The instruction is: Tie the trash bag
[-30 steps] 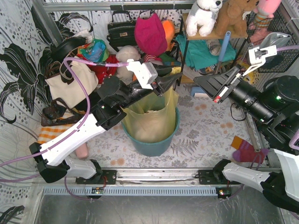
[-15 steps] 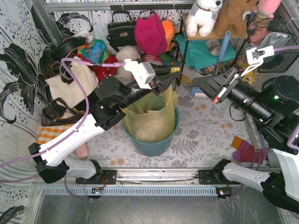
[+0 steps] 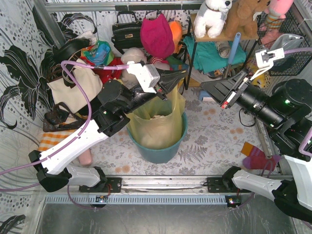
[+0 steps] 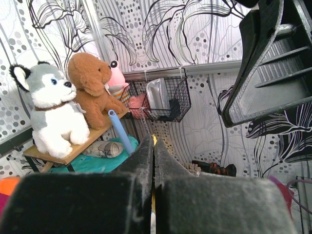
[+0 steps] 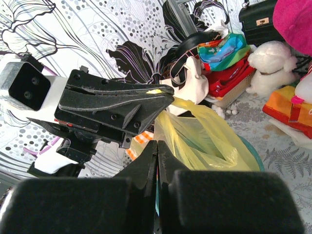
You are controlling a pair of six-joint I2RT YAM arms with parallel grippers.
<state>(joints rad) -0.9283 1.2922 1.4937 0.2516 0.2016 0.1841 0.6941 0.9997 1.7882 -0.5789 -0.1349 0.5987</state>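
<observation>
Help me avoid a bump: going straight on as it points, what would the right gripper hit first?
Probably the left gripper, pinching the edge of the yellow bag just ahead of the right gripper; depth is hard to judge.

Top view overhead, left wrist facing far shelf (image 4: pixel 97 131), right wrist near trash bag (image 5: pixel 209 141), both shared overhead

Light was bright, even and diffuse; shadows were soft. Close to each wrist lens, left fingers (image 4: pixel 142 163) and right fingers (image 5: pixel 146 168) blurred; backgrounds were sharp. Overhead edges bowed slightly.
</observation>
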